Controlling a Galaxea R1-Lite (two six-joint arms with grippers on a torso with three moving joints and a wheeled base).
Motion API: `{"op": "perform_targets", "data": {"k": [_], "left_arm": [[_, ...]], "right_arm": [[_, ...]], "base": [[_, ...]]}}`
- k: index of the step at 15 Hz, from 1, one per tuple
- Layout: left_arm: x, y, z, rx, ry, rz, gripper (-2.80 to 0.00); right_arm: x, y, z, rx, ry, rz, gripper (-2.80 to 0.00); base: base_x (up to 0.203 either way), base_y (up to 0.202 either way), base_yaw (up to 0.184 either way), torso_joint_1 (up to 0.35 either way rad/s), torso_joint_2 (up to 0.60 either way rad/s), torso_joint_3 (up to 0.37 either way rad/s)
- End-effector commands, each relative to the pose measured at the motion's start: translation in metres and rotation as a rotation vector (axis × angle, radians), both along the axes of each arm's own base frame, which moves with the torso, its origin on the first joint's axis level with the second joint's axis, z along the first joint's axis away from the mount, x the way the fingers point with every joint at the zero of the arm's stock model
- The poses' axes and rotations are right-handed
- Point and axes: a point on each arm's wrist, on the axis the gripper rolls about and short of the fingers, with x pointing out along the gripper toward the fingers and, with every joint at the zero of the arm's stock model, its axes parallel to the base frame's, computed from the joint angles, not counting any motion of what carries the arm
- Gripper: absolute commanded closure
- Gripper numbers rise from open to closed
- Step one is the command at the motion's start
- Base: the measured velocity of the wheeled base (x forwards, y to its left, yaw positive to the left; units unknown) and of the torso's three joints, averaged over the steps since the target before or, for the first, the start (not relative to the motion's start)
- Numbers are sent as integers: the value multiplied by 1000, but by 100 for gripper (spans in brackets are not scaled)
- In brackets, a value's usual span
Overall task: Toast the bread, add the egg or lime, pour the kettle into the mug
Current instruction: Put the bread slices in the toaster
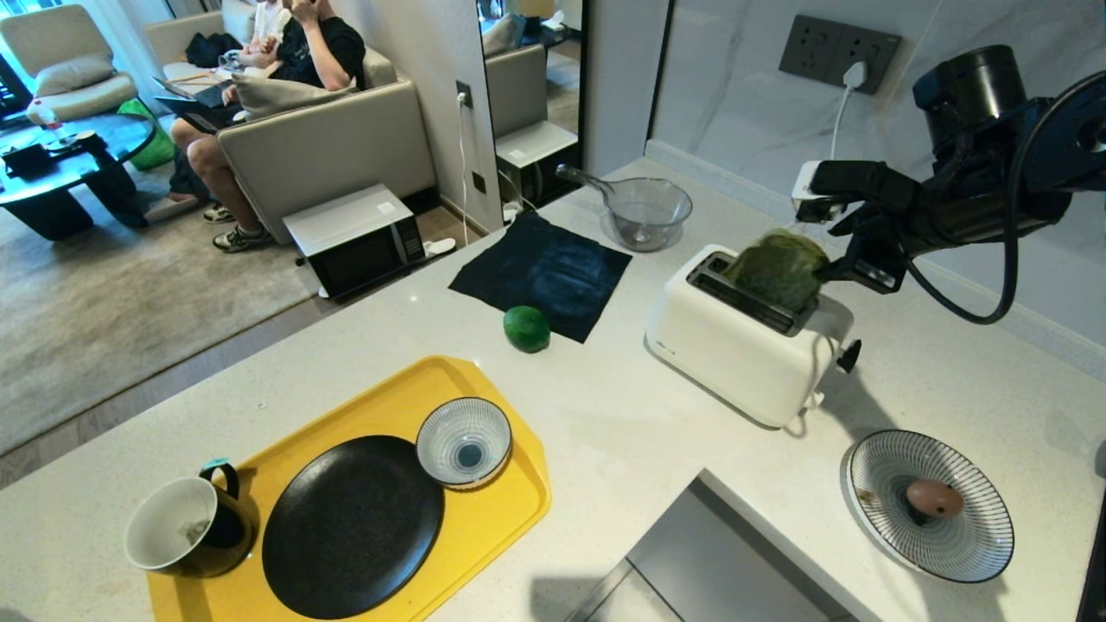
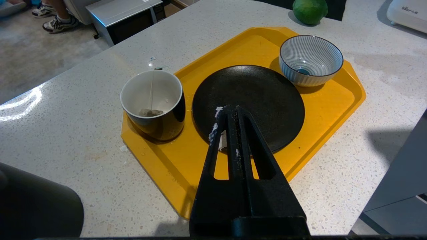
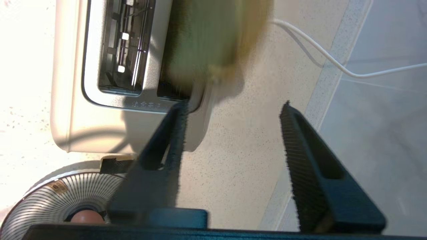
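Observation:
The pale green bread (image 1: 778, 268) shows blurred, standing tilted out of the back slot of the white toaster (image 1: 734, 354). My right gripper (image 1: 842, 242) hovers just beside it, open, with nothing between its fingers. In the right wrist view the bread (image 3: 213, 36) lies beyond the open gripper (image 3: 233, 106), clear of both fingers. The lime (image 1: 527, 328) rests by a dark cloth. The egg (image 1: 933, 498) sits on a striped plate. My left gripper (image 2: 230, 110) is shut in front of the tray, pointing toward the black plate (image 2: 248, 100). The kettle is partly in view at the lower left of the left wrist view.
A yellow tray (image 1: 484, 389) carries the mug, the black plate and a striped bowl (image 1: 464, 442). A glass jug (image 1: 644, 212) stands behind the dark cloth (image 1: 544, 272). A grey sunken panel (image 1: 717, 561) cuts into the counter's front. A white cable (image 1: 842, 112) runs to the wall socket. People sit on a sofa (image 1: 320, 138).

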Motion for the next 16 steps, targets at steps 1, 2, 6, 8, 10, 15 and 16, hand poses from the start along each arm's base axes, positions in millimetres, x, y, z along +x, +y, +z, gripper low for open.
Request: {"op": "perform_targets", "data": {"k": [1,2,6,8,10,15,16], "left_arm": [[1,0,-5,0,16,-1,0],[1,0,-5,0,16,1,0],[1,0,-5,0,16,-1,0],[1,0,-5,0,16,-1,0],[1,0,-5,0,16,-1,0],[1,0,-5,0,16,1,0],[1,0,-5,0,16,-1,0]], "right_arm": [[0,0,0,5,2,15,-280],[0,1,0,20,6,35,-280],[-2,1,0,37,8,53,-280],[-7,0,6,73,-4,26,-280],[-22,-2,19,140,-12,-18,-280],[-104,-11,57,468,27,-91,-280],[-121,-13,62,545,36,-105,-280]], "base": [[0,0,0,0,0,0],[0,0,0,0,0,0],[0,0,0,0,0,0],[0,0,0,0,0,0],[0,0,0,0,0,0],[0,0,0,0,0,0],[0,0,0,0,0,0]]}}
